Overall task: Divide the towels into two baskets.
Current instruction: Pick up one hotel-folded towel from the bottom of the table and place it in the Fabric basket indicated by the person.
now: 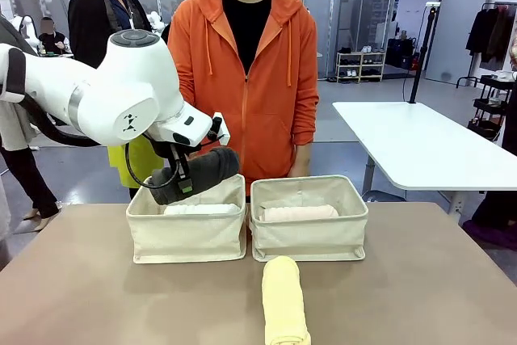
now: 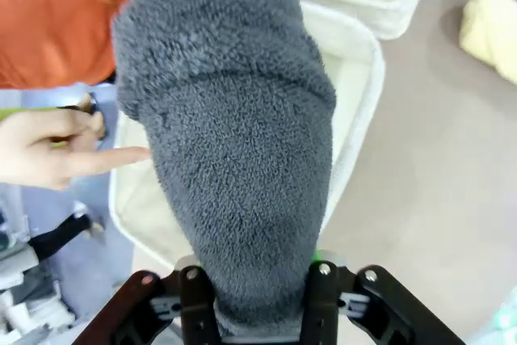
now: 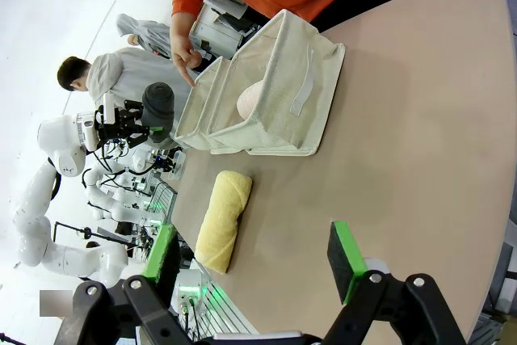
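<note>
the left hand [image 1: 182, 179] is clamped on one end of the dark grey towel [image 1: 200, 169], its 2 black fingers pressed into the terry on either side, as the left wrist view shows from close up; the roll sticks out from the grip, tilted, with its free end higher and toward the middle of the tabletop [image 1: 420, 280], and it hangs over the back part of the left basket [image 1: 186, 240], though whether it touches the rim i cannot tell; inside that basket lies the white towel [image 1: 202, 209], flat along the bottom; the right basket [image 1: 311, 240] stands just beside it, the 2 side walls nearly touching, and holds the pink towel [image 1: 299, 213] lying lengthwise; the yellow towel [image 1: 284, 300] lies on the bare tabletop in front of the right basket, near the robot's edge, with one end pointing toward the basket and apart from it; the right hand [image 3: 252, 260] hovers above the tabletop with its jaws spread wide and nothing between the green pads; a person in an orange hoodie [image 1: 246, 62] stands at the far side behind the baskets, and the person's pointing finger [image 2: 121, 155] reaches in next to the grey roll over the left basket
</note>
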Motion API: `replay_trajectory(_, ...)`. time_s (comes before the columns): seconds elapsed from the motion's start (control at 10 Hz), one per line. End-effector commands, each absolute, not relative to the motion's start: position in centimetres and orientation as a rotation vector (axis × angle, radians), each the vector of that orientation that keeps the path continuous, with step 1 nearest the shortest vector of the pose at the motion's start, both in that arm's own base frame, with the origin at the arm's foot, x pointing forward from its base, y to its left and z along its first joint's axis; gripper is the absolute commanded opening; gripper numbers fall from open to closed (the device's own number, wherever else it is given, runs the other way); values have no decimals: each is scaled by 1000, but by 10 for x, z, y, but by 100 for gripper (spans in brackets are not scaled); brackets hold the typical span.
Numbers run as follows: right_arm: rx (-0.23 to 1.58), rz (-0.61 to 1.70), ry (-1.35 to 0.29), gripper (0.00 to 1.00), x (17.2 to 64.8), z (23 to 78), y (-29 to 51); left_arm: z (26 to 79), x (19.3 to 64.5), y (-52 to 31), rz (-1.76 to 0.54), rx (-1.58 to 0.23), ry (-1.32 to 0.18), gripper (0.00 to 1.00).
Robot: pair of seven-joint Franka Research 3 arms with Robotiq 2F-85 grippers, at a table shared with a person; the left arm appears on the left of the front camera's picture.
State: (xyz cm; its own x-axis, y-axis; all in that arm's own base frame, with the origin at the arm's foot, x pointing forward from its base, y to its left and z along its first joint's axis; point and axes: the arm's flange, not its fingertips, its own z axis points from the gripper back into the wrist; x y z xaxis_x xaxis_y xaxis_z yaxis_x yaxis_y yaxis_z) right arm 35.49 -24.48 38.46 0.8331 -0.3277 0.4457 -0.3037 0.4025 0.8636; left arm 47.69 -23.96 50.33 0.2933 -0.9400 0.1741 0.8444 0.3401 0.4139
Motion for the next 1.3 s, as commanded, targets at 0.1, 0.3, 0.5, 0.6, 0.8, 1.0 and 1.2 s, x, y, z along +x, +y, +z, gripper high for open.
replay_trajectory(0.1,1174,-6,-619,93,354,387,-244,507,506,-220,-1448,372,-395,40)
replay_trajectory(0.3,1174,-6,-619,93,354,387,-244,503,533,-202,-1572,313,-415,40)
replay_trajectory(0.5,1174,-6,-619,93,354,387,-244,480,555,-194,-1612,340,-387,40)
replay_trajectory(0.6,1174,-6,-619,93,354,387,-244,469,566,-192,-1595,282,-359,40)
replay_trajectory(0.8,1174,-6,-619,93,354,387,-244,449,584,-189,-1593,245,-379,40)
replay_trajectory(1.0,1174,-6,-619,93,354,387,-244,432,593,-193,-1586,251,-347,40)
replay_trajectory(1.2,1174,-6,-619,93,354,387,-244,430,594,-196,-1588,248,-335,77)
